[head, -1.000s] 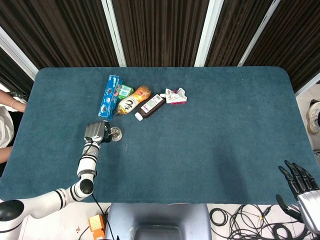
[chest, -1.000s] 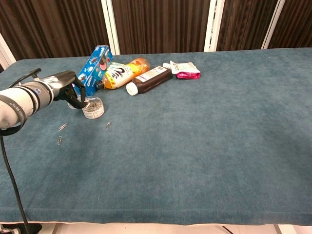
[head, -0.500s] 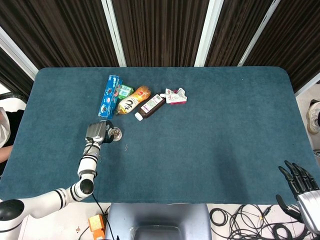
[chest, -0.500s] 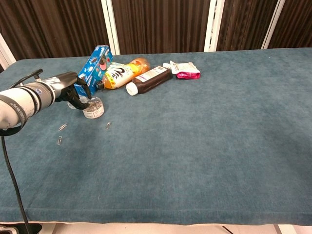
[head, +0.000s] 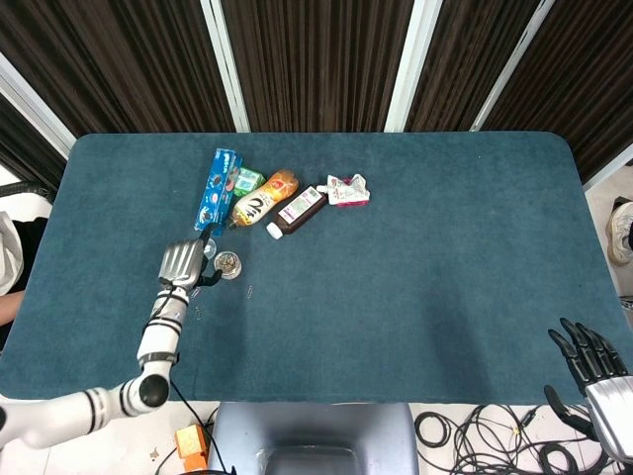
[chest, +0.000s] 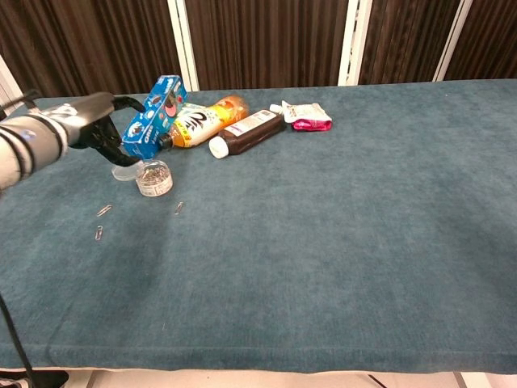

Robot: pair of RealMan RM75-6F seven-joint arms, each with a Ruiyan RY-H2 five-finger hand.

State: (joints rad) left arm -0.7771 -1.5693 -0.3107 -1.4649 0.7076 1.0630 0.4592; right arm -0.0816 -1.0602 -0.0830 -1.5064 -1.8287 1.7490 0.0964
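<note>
Landmark: clear paper-clip tub (chest: 153, 177) on the blue table (chest: 339, 242), just in front of the blue box (chest: 153, 116).
Left hand (chest: 95, 128): raised just left of the tub, fingers apart, holding nothing.
Both views: loose paper clips (chest: 102, 221) in front of the tub; a clear lid (chest: 125, 171) touching its left side.
Head view only: right hand (head: 593, 364), far right of the tub, fingers spread, empty, cut by the frame edge.

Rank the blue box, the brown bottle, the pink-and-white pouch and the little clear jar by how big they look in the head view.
1. blue box
2. brown bottle, slightly shorter
3. pink-and-white pouch
4. little clear jar
All lie similarly far from the camera, so nearness hardly skews this.
</note>
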